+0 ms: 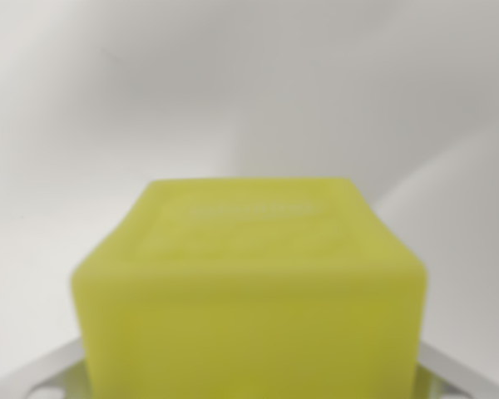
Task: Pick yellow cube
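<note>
yellow cube [249,291] fills near centre, close under the wrist for grasping; pincer fingers in view on both sides of it, cannot tell if they grip it

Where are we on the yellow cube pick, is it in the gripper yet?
Done: the approach. The yellow cube fills the lower wrist view, very close and blurred. In hand: possibly the grasp. Pale metal gripper fingers show on both sides of its base, but closure can't be confirmed. Left: confirming the grip and the lift. Only a plain white background appears behind it.
</note>
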`<state>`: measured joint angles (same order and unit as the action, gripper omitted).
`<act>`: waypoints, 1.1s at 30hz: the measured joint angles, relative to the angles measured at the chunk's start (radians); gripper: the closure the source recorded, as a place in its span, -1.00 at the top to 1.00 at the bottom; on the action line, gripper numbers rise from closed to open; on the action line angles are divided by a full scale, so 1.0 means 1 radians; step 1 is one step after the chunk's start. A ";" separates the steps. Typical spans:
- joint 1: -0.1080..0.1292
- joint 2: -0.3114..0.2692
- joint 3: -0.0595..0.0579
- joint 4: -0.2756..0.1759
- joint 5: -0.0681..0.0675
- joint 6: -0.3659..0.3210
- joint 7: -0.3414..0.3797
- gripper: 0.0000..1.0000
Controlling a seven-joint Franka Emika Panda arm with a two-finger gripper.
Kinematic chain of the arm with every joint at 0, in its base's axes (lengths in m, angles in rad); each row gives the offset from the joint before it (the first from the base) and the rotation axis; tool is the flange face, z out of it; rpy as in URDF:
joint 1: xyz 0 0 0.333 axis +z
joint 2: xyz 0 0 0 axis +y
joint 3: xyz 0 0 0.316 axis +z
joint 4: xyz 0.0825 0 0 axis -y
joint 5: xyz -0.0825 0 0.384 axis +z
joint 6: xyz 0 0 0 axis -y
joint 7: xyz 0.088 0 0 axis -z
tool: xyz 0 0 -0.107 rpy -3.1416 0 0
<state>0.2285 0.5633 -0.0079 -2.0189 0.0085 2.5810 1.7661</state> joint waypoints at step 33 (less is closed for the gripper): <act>0.000 -0.168 0.000 -0.011 -0.003 -0.157 0.002 -1.00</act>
<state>0.2281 0.3955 -0.0079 -2.0302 0.0055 2.4243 1.7683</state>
